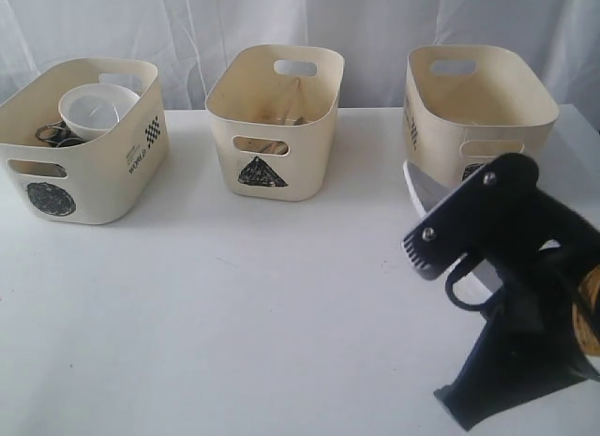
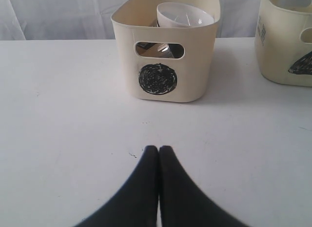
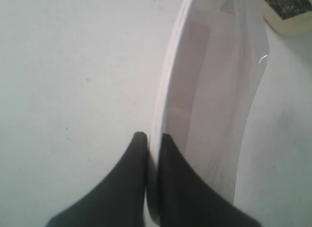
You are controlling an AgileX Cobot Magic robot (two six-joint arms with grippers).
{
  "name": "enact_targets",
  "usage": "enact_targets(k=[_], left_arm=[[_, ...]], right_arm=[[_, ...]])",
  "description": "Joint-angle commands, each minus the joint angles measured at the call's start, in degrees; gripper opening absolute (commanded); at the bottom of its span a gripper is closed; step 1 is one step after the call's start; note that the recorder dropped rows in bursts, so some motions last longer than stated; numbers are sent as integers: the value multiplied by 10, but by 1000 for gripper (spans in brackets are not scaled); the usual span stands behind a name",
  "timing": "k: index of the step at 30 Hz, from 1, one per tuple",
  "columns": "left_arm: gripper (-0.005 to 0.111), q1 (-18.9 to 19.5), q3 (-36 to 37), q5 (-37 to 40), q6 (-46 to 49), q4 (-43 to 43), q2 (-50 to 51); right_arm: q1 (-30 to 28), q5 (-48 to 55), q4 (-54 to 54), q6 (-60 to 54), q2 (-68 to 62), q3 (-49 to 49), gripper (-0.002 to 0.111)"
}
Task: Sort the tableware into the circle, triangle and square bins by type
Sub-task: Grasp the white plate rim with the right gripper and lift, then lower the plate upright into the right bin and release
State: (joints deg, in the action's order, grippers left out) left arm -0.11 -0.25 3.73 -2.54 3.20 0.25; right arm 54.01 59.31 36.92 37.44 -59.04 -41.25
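Right gripper [image 3: 152, 139]: its two black fingers are pinched on the rim of the large white squarish plate [image 3: 209, 90], one finger on each face. An edge grip suits a flat dish that offers nothing else to take hold of.
Plate, position: held on edge, roughly upright, just in front of the cream plastic tub at the right [image 1: 487, 117]. It looks to be off the white table [image 1: 234, 295], though the arm hides its lower edge.
Right tub, mark: mostly hidden behind the gripper in the exterior view. A dark scribble shows on its front in the right wrist view, so I take it for the square bin.
Why upright: probably so the wide plate can slip down through the tub's narrow opening.
Left gripper [image 2: 158, 150]: fingers pressed together with nothing between them, well above the bare table and facing the cream tub with the scribbled circle [image 2: 195, 66]. It seems parked out of the way.
Circle tub, contents: a white bowl [image 1: 94, 108] resting on top of steel pieces I cannot tell apart.
Middle tub with the triangle [image 1: 309, 164]: brownish sticks inside, likely the chopsticks.
Progress: the table holds no loose tableware, so the plate seems to be the last item.
Risk: the rim could catch on the tub wall.
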Motion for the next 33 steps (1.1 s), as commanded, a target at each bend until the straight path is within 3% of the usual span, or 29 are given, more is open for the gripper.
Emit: enact_targets(k=[1,21,26,33], left_arm=[[0,0,3,-3,-3,-1,-3],[0,0,3,-3,-3,-1,-3],[0,0,3,-3,-3,-1,-3],[0,0,3,-3,-3,-1,-3]], right_arm=[[3,-7,23,1,15,-48,0],[-7,39,183,-43,6,-165,0],[-63,4,209,-44,-31,-206,0],[-160,-120,210,-49,-114,-267,0]])
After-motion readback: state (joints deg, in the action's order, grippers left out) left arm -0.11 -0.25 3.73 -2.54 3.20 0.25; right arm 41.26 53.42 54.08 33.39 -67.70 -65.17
